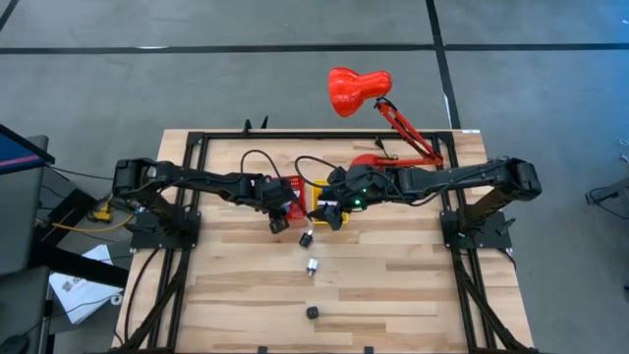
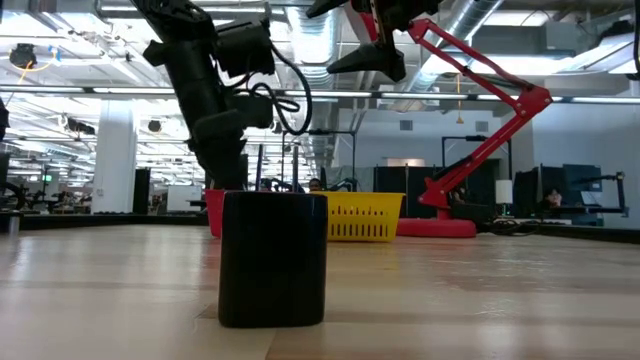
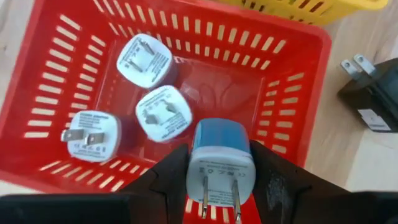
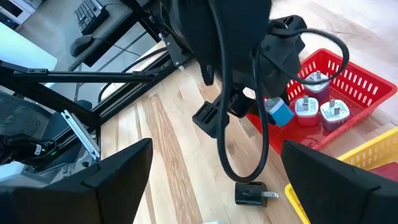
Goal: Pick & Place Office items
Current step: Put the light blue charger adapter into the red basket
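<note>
My left gripper point(image 1: 280, 218) point(image 3: 221, 186) hangs over the red bin point(image 3: 81, 93) point(image 1: 291, 202), shut on a light blue and white plug adapter point(image 3: 221, 155) point(image 4: 280, 112). Three white plug adapters point(image 3: 163, 113) lie flat on the bin's floor. My right gripper point(image 1: 332, 214) point(image 4: 227, 180) is open and empty, raised beside the yellow bin point(image 1: 319, 195) point(image 4: 354, 165). On the table lie a black adapter point(image 1: 305, 238) point(image 4: 252, 194) point(image 3: 373, 99), a small white piece point(image 1: 313, 265) and a black piece point(image 1: 313, 313) point(image 2: 272, 258). My left gripper pinches the light blue and white adapter by its two opposite side walls point(image 3: 194, 163) between both fingers point(image 3: 166, 180). The fingers come from above, pointing down. The adapter is lifted clear over the red bin, blue end downward, its two prongs point(image 3: 219, 199) pointing back at the wrist.
The yellow bin stands right beside the red bin. A big red desk lamp point(image 1: 359, 90) point(image 2: 480, 130) stands at the far right of the table. Black frame rails point(image 1: 324, 136) run along the table's far edge and sides. Bare wood point(image 1: 393, 285) lies toward the near edge.
</note>
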